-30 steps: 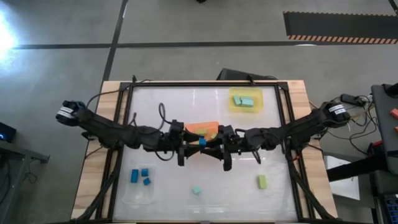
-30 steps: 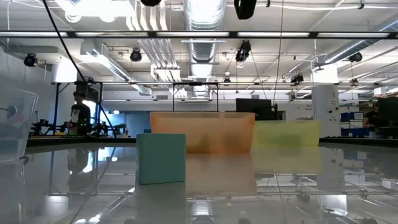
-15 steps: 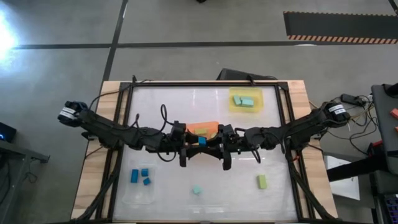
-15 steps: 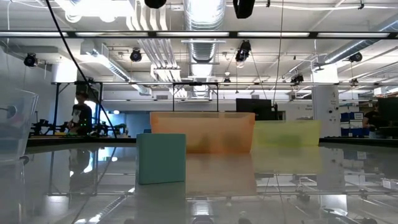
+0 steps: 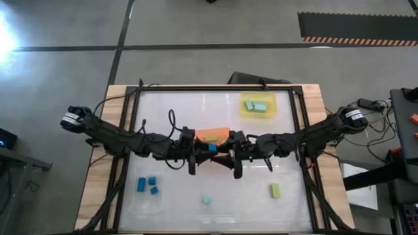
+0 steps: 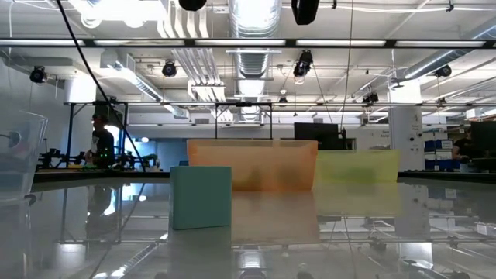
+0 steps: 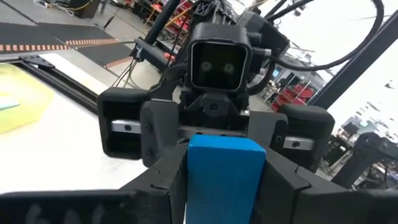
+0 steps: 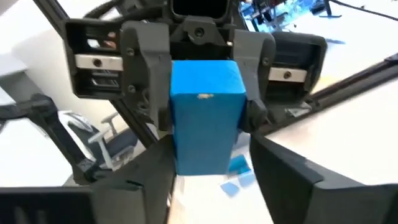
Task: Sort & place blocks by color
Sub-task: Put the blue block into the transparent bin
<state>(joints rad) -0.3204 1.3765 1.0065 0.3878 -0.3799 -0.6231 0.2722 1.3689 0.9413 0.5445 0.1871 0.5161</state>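
Sorting part done. Clear tray (image 5: 145, 199) at 7 o'clock: three dark blue blocks (image 5: 149, 185). Yellow tray (image 5: 258, 106) at 1 o'clock: two teal blocks (image 5: 255, 105). Loose on the worktop (image 5: 170, 111): one teal block (image 5: 206, 200), one yellow-green block (image 5: 275, 190). Mid-worktop, beside the orange tray (image 5: 212, 136), a fourth blue block (image 5: 212, 148) sits between left gripper (image 5: 198, 155) and right gripper (image 5: 228, 155); the left fingers clamp it, the right are letting go.

My two grippers met nose to nose at the table's (image 5: 183, 104) middle, a blue block (image 5: 212, 148) between them, the orange tray (image 5: 212, 135) just behind. My arms barred the table's width. The far side lay open up to the yellow tray (image 5: 258, 114). Nearer, a teal block (image 5: 206, 200), a green block (image 5: 275, 190) and the clear tray (image 5: 145, 203) stood well apart.
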